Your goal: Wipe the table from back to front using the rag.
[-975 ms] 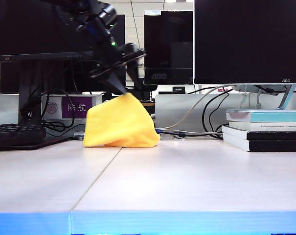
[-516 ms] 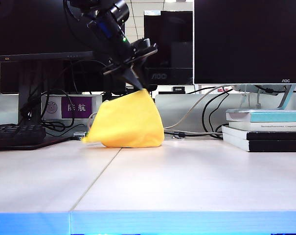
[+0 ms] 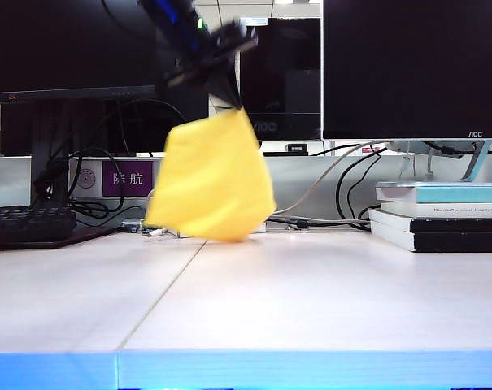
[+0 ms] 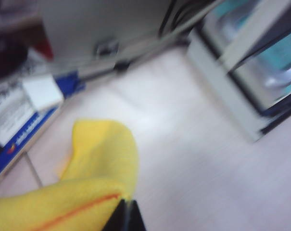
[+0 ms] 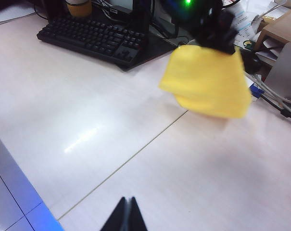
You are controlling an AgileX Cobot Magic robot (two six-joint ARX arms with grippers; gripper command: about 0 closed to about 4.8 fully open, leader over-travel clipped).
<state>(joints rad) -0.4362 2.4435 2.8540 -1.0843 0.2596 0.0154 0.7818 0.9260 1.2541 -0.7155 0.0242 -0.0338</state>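
- The table point(image 3: 311, 292), off-white with a seam and a light blue front edge, was backed by dark monitors point(image 3: 412, 69), a keyboard point(image 3: 30, 223) and stacked books point(image 3: 441, 215).
- The rag point(image 3: 209, 183) was held by its top corner above the table's back part, hanging blurred.
- The left gripper point(image 3: 229, 96) was clamped on the rag.
- The right gripper point(image 5: 126, 211) was seen closed and empty, over the table's front, well apart from the rag.

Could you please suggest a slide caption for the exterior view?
Left pincer, shut on the yellow rag, lifts it off the table in front of the monitors.
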